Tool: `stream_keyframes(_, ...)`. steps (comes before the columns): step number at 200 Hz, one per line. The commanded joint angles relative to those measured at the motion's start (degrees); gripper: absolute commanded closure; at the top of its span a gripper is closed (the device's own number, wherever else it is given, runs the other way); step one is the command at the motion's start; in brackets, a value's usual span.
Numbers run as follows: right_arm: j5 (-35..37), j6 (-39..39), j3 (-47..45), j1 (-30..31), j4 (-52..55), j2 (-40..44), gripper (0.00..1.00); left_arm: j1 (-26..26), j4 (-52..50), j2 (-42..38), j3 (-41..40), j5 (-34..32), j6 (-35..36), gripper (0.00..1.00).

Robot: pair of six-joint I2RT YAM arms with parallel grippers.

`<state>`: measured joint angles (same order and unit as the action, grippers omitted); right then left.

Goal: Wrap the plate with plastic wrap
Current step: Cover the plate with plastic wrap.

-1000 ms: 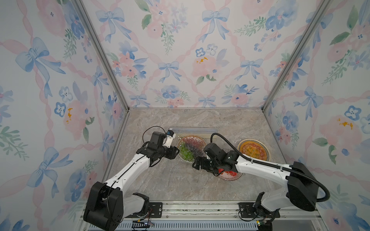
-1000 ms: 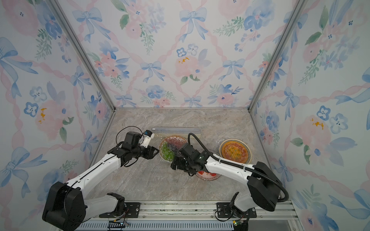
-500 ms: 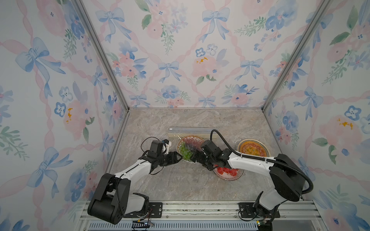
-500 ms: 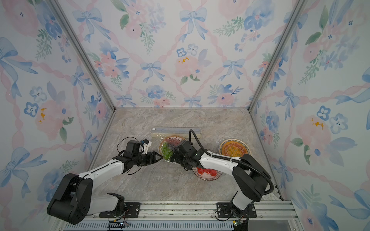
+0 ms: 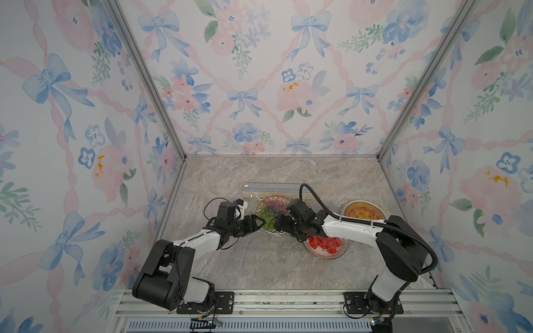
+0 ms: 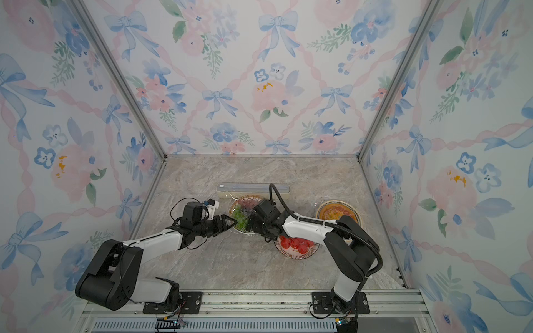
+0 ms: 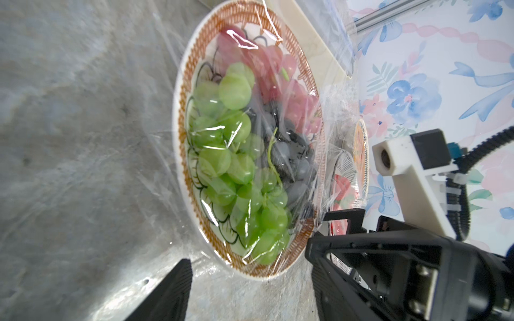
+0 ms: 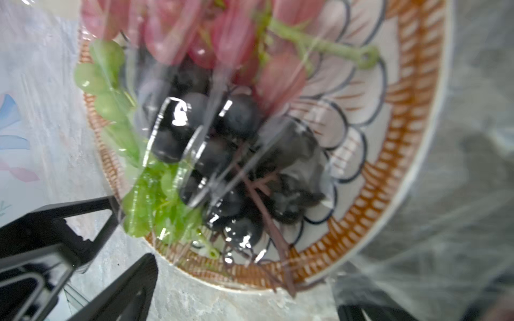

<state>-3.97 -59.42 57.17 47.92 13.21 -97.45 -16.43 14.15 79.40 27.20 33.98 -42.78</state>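
Clear, crinkly plastic wrap [image 7: 236, 45] draped over round orange-rimmed plate [image 7: 180, 119] of grapes. Left gripper [image 5: 259, 224] at plate's left rim, jaws apart, gripping nothing. Right gripper [image 5: 279, 226] at plate's right rim, jaws wide, wrap across 1 finger, no grip seen. Long cream box [image 5: 268, 188] just behind plate.

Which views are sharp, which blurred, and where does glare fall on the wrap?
Left wrist view: sharp, small white glints on the plastic wrap over the green grapes. Right wrist view: blurred, with bright glare streaks above the dark grapes. Both top views: evenly lit, the plate small, its film hardly visible.
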Motion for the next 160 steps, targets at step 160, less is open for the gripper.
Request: stream_keyframes(160,4.02,3.57,-13.07,-5.31,14.71,15.70,0.03,0.01,8.34,8.28,3.33,-1.84,-3.09,0.34)
